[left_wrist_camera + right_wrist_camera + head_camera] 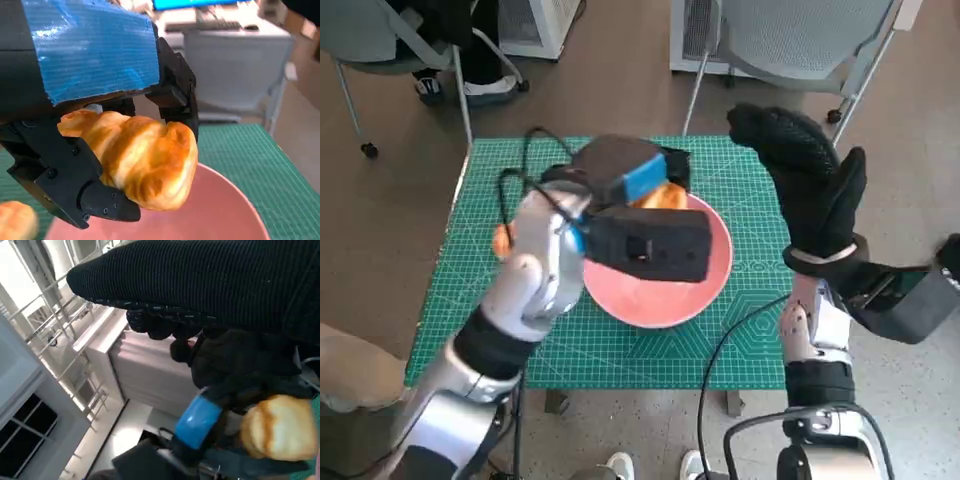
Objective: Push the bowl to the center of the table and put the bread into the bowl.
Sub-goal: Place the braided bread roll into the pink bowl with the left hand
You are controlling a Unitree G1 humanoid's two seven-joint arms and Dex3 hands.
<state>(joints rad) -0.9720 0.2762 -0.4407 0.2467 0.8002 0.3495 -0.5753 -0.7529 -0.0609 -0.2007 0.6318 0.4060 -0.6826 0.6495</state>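
Observation:
The pink bowl sits near the middle of the green mat. My left hand hovers over the bowl's far rim and grips a golden bread roll. In the left wrist view the bread roll is clamped between the black fingers just above the bowl. My gloved right hand is raised to the right of the bowl, fingers spread, holding nothing. The right wrist view shows the glove, with the bread roll beyond it.
A second bread piece lies on the mat left of my left forearm, also seen as a bread piece in the left wrist view. Chair legs and a person's shoes stand beyond the table's far edge. Cables trail over my left wrist.

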